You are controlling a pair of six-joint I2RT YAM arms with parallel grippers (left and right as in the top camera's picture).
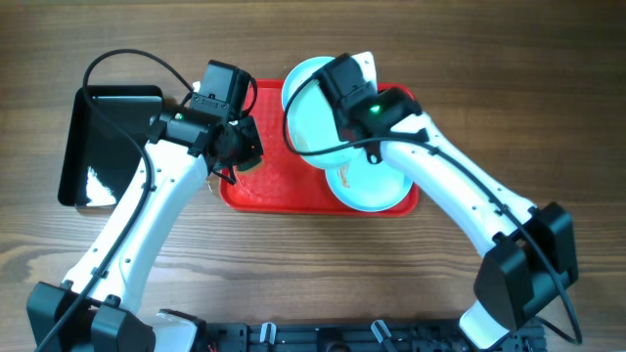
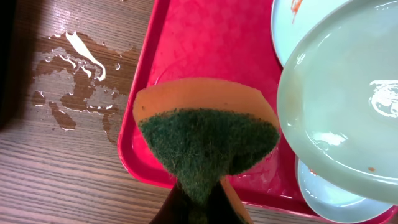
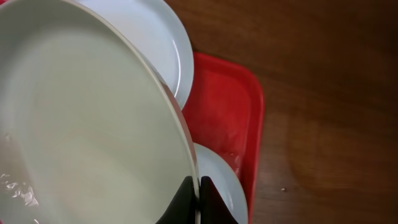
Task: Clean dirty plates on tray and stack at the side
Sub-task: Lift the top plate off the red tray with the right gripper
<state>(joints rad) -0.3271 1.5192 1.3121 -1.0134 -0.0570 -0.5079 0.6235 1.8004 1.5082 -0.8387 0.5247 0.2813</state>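
- Wooden table (image 1: 293, 279) bears a large red plastic tray (image 1: 279, 191) holding two round pale-blue plates (image 1: 377, 191).
- Right gripper (image 3: 199, 194) clamps a third plate (image 3: 93, 124), tilted above the tray.
- Left gripper (image 2: 198, 208) pinches a green-yellow sponge (image 2: 208, 140), seemingly over the tray.

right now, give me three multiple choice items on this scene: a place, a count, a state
1. The black tray lies: A left of the red tray; B right of it; C on it.
2. Plates in view: A two; B three; C four.
3. The left gripper is: A open; B shut on a plate; C shut on a sponge.
1 A: it sits past the red tray's left edge. 2 B: one lifted, two lying below. 3 C: it pinches the sponge.
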